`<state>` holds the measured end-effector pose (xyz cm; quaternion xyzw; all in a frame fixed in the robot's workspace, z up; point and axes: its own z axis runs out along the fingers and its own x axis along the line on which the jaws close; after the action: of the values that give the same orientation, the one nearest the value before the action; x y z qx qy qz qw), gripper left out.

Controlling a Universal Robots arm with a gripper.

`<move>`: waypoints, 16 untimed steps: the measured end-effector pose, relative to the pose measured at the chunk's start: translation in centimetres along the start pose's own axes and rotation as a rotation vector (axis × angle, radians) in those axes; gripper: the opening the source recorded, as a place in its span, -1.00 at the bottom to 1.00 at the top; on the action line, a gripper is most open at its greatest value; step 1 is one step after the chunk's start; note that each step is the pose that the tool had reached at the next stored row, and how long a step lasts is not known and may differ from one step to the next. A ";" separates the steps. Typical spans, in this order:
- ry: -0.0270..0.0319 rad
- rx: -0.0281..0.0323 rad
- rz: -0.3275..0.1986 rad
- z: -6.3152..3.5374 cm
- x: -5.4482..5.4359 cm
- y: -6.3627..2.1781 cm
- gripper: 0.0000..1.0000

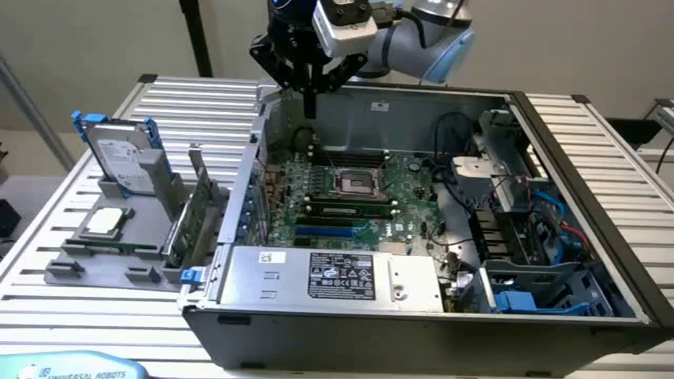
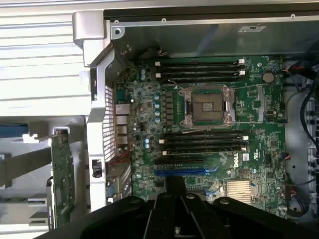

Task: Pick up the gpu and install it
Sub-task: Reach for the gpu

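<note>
The gpu (image 1: 200, 221) stood on edge in the grey rack (image 1: 61, 272) at nine o'clock from the open case (image 1: 421, 332); light, stiff and fragile, it looked best pinched along its bare top edge. Farther back, at the case's ten o'clock, the gripper (image 1: 309, 106) hung with fingers closed, empty.

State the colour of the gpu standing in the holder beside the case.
The gpu is green, clearest in the wrist view.

Exterior: high, angled down at case (image 1: 421, 110); wrist: seemingly straight down, nearer; motherboard (image 1: 416, 193) (image 2: 144, 124) shared.
</note>
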<state>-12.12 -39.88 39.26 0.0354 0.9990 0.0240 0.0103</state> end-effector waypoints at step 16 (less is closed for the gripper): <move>0.0000 -0.0004 0.000 -0.09 2.9 -0.61 -0.79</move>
<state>-15.04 -40.28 39.26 0.0354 0.9990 0.0242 0.0103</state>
